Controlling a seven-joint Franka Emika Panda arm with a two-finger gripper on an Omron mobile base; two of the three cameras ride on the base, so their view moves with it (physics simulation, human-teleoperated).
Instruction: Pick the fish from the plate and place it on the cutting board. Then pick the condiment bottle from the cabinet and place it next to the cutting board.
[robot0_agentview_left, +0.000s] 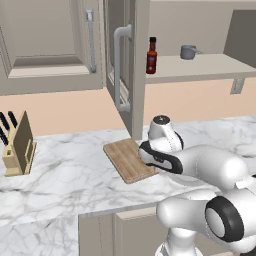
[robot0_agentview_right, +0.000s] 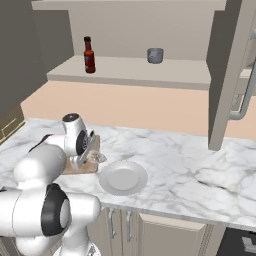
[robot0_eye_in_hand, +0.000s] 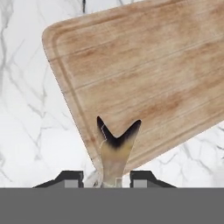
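My gripper (robot0_eye_in_hand: 107, 178) is shut on the fish (robot0_eye_in_hand: 114, 148), whose forked tail sticks out between the finger tips. The fish hangs over the near edge of the light wooden cutting board (robot0_eye_in_hand: 144, 78). From the right base view the gripper (robot0_agentview_right: 93, 155) holds the silvery fish (robot0_agentview_right: 97, 158) at the board's (robot0_agentview_right: 80, 169) right end, just left of the bare white plate (robot0_agentview_right: 123, 177). The arm's hand covers the right edge of the cutting board (robot0_agentview_left: 124, 159) in the left base view. The dark-red condiment bottle (robot0_agentview_left: 151, 56) (robot0_agentview_right: 89, 55) stands on the shelf of the open cabinet (robot0_agentview_left: 200, 69).
A small grey pot (robot0_agentview_left: 188, 51) (robot0_agentview_right: 155, 55) sits on the same shelf, right of the bottle. The cabinet door (robot0_agentview_left: 125, 65) hangs open above the board's far end. A knife block (robot0_agentview_left: 17, 145) stands at the counter's left.
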